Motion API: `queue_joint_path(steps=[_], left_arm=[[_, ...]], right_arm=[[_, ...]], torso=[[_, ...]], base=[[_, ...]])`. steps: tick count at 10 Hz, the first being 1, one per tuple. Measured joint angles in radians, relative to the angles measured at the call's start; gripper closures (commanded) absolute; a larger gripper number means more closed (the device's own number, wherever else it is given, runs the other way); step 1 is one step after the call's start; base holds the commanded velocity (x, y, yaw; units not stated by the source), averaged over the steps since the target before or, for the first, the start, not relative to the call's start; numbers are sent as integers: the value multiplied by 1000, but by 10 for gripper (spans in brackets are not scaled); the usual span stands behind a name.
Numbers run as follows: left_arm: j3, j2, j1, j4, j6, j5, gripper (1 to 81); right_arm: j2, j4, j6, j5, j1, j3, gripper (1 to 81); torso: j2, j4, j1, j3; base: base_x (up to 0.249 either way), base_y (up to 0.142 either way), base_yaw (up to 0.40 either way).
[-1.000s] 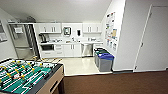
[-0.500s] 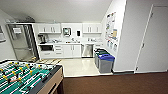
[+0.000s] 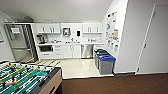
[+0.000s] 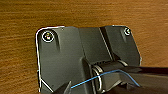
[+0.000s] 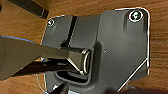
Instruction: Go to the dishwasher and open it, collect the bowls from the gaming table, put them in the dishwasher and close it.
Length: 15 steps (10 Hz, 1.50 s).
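Dishwasher [image 3: 87, 51] sits at far end of kitchenette, built in under the counter [image 3: 70, 43], steel front w/ door closed, just right of white lower cabinets [image 3: 68, 51] and just left of the bins. Upper white cabinets [image 3: 48, 28] run along back wall; a dark coffee machine [image 3: 42, 38] stands on the counter's left part, microwave-like dark opening [image 3: 46, 48] below it. Tall steel fridge [image 3: 18, 41] stands at left of the kitchenette. Two bins stand near the right wall: blue-lidded gray bin [image 3: 106, 64] in front, green-lidded bin [image 3: 100, 53] just behind it, touching or nearly so. Posters [image 3: 112, 30] hang on the angled white wall; a white door [image 3: 154, 42] is further right. Pale tile floor [image 3: 76, 67] covers the kitchenette area, brown wood-grain surface [image 3: 112, 85] nearer the robot. Foosball table [image 3: 25, 78] w/ green field, rods and yellow figures fills lower-left corner of head view, well apart from dishwasher.

Wrist views: each looks down on a brown wood-grain surface past the robot's own dark plate. Left and right end effectors: can't tell whether released or clenched; nothing seen grasped.
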Motion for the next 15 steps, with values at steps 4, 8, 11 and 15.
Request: queue_joint_path(steps=[4,8,11,15], left_arm=[[0,0,0,0,0,0,10],[0,0,2,0,0,-2,10],[0,-1,2,0,0,-2,10],[1,0,2,0,0,-2,10]], right_arm=[[11,0,0,0,0,-11,10],[11,0,0,1,5,-11,10],[11,0,0,0,3,-11,10],[11,0,0,0,5,-11,10]], torso=[[0,0,0,0],[0,0,0,0],[0,0,0,0],[0,0,0,0]], base=[[132,0,0],[134,0,0],[140,0,0],[148,0,0]])
